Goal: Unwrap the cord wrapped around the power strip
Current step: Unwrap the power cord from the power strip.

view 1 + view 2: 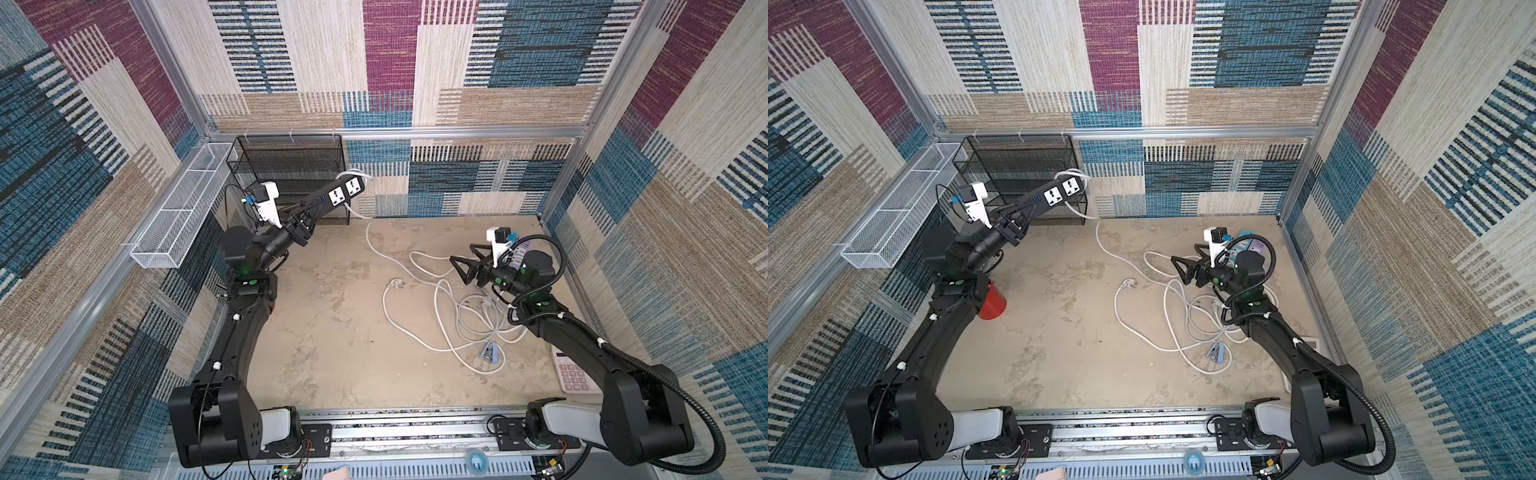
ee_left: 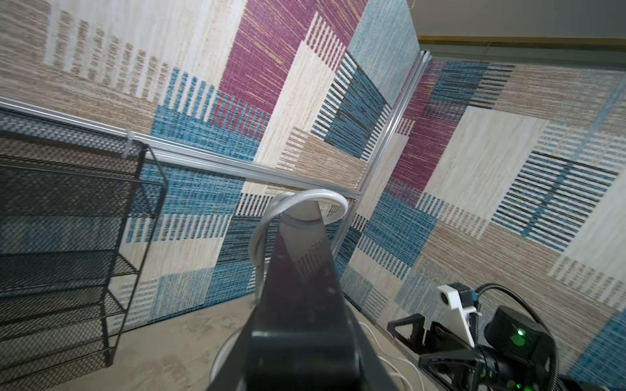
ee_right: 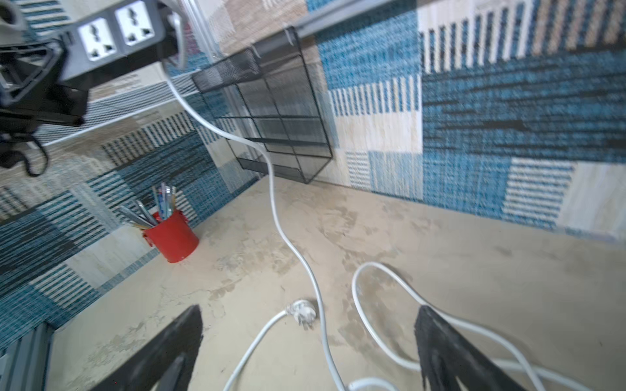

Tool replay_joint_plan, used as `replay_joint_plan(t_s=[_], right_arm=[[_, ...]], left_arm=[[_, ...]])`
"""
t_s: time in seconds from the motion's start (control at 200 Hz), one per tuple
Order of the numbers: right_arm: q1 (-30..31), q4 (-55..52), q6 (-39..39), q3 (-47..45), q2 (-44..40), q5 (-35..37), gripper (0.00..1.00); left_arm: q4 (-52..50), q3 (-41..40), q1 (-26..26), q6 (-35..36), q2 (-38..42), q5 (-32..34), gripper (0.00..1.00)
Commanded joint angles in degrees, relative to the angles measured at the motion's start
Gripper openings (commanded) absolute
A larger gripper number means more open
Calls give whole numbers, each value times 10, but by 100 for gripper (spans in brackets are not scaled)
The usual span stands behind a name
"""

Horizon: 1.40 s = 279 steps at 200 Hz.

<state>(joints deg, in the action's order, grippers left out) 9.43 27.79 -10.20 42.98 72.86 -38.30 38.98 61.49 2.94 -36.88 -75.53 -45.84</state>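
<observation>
The black power strip [image 1: 336,195] [image 1: 1059,193] with white sockets is held up off the table at the back left, and my left gripper [image 1: 305,222] [image 1: 1017,220] is shut on its near end. In the left wrist view the strip [image 2: 301,287] hides the jaws. The white cord [image 2: 311,198] loops round the strip's far end. From there the cord [image 1: 440,299] [image 3: 281,223] hangs down and lies in loose coils on the table. Its plug [image 1: 395,284] [image 3: 301,309] rests on the table. My right gripper [image 1: 463,259] [image 3: 310,313] hovers open over the coils, holding nothing.
A black mesh rack [image 1: 291,166] and a white wire basket [image 1: 183,208] stand along the back-left walls. A red cup of pens [image 1: 992,301] is by the left arm. A small clip [image 1: 488,351] lies among the coils, and a calculator [image 1: 575,374] lies under the right arm.
</observation>
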Motion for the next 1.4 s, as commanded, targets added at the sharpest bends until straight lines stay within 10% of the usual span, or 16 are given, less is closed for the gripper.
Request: replay_joint_plan(t_s=[0.0,0.851,1.067,1.392], right_arm=[[13,56,26,48,24,-94,98],[152,270,13,335,331,-99,96],[154,274,-13,405,390,-106,77],[158,288,-26,371,389,-110,18]], left_arm=[[47,19,-29,-33,-7,-35,0],[64,26,-99,-65,9,-70,0],[70,23,-105,-70,12,-73,0],[67,21,-105,-63,16,-74,0]])
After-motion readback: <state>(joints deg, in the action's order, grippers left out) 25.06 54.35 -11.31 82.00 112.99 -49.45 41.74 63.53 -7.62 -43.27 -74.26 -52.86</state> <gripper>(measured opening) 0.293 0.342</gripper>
